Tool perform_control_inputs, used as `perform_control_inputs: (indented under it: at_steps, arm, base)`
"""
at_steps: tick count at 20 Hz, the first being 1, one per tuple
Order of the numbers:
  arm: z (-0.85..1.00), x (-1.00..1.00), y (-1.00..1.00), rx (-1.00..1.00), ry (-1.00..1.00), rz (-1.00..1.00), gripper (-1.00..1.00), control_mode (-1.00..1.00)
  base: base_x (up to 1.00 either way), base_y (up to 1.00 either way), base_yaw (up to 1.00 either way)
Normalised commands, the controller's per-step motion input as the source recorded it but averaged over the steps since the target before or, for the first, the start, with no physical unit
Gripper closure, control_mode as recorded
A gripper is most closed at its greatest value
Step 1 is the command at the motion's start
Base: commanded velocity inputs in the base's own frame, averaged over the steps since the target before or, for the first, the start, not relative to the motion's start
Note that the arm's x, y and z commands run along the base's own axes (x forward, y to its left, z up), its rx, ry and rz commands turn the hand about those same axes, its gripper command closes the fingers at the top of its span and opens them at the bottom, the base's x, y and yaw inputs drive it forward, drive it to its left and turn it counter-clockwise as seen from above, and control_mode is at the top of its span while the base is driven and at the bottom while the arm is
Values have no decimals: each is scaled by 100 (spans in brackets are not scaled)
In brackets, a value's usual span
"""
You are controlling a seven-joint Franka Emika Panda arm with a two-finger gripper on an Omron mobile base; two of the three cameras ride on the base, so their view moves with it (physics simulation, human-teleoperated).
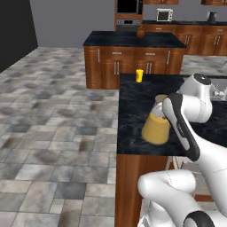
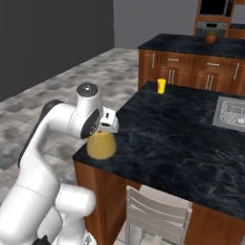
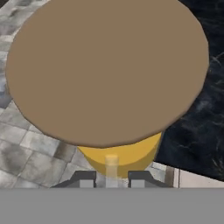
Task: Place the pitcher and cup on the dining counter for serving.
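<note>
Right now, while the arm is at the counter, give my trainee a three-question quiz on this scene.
1. True or false: the cup is on the dining counter.
2. What do the fingers close on? A) pitcher's handle B) cup C) sink
3. Fill in: the pitcher's lid is ____ in colour.

Key: 1 true; 2 A; 3 tan.

Clear glass pitcher (image 1: 156, 128) with matt tan lid, glossy black marbled dining counter (image 1: 133, 102), brown wooden cabinets (image 1: 133, 186)
</note>
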Motion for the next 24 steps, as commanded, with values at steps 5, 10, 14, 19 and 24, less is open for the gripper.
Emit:
perform_control_inputs:
  at_steps: [5, 10, 14, 19, 24]
  arm:
    - [-24, 57, -60, 3, 0, 9, 100, -100]
    - [-11, 62, -56, 1, 0, 5, 100, -100]
    - [-4, 61, -43, 0, 2, 3, 100, -100]
    - [-8, 58, -25, 0, 5, 0, 100, -100]
    - [-20, 45, -20, 0, 6, 0, 100, -100]
  base:
    - [0, 0, 0]
    - [0, 0, 0]
    - [0, 0, 0]
    - [0, 0, 0]
    - [0, 0, 0]
